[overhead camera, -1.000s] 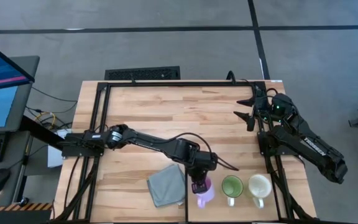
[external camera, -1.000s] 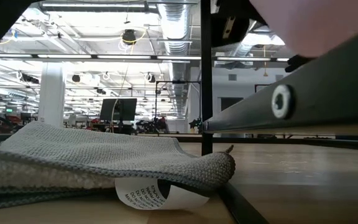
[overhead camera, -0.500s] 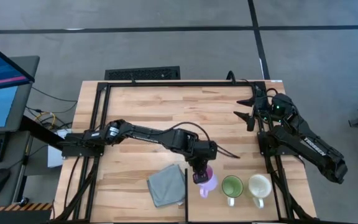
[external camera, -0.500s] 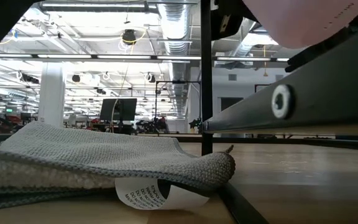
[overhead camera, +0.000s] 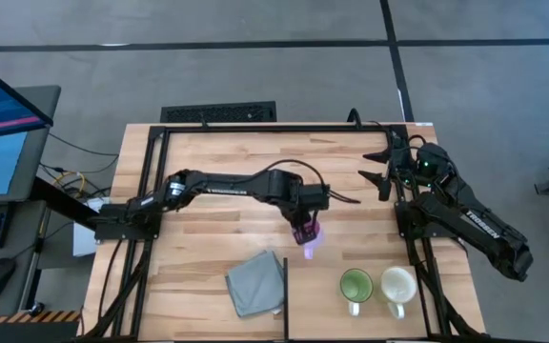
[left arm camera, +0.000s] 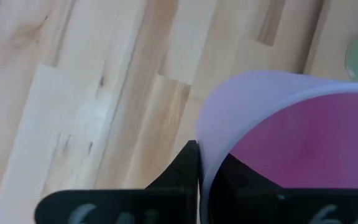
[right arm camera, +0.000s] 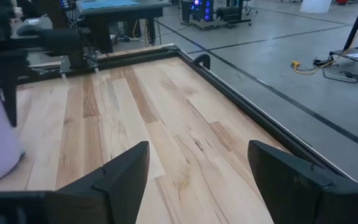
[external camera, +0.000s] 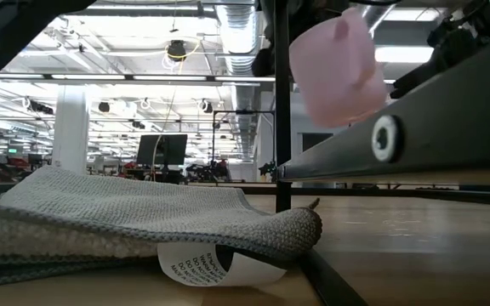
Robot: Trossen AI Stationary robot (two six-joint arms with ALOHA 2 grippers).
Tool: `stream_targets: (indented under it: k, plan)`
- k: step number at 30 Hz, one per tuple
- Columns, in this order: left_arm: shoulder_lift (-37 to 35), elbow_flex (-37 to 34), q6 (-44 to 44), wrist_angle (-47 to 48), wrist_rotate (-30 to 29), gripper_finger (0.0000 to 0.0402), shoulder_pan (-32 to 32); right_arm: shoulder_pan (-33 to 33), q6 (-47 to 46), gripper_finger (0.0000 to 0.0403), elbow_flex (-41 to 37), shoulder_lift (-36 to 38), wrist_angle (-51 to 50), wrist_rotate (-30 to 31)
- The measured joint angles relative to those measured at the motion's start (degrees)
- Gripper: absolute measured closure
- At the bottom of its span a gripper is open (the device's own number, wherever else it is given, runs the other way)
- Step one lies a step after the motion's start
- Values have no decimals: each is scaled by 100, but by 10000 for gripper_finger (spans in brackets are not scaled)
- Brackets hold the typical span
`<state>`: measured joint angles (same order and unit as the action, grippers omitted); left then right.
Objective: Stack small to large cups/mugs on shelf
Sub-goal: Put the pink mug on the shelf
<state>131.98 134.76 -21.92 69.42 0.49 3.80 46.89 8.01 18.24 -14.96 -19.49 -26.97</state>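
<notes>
The lilac-purple mug [overhead camera: 311,235] hangs over the middle of the table, with my left gripper [overhead camera: 302,227] shut on it. In the low view the purple mug [external camera: 337,66] is clear of the wood and tilted. The green mug [overhead camera: 355,285] and the cream-white mug [overhead camera: 398,285] stand side by side on their bases near the table's front edge. My right gripper [overhead camera: 382,168] waits open at the far right, holding nothing. A shelf is out of view. My left gripper holds the purple mug by its rim [left arm camera: 202,155], one finger outside the wall [left arm camera: 180,176] and one inside the cup. The fingers come from above, slanting down. The mug is lifted clear of the table and hangs tilted below the fingers.
A grey cloth [overhead camera: 255,283] lies near the front edge, left of the mugs, with a paper tag [external camera: 207,265] under its fold. A black frame [overhead camera: 284,127] runs around the table, and one upright post [external camera: 282,102] stands next to the cloth.
My left gripper has carried the purple mug away from its place beside the green mug, toward the table's far edge and a little upward, turning as it went. The mug now hangs over the table's middle. The green and cream mugs have stayed put.
</notes>
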Motion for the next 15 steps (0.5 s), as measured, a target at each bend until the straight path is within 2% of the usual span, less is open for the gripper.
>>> stream_targets:
  k: [15]
  plan:
    - [364,-4,140,683,-142,401,-413,-1,0,106,0,-2,-2,-1]
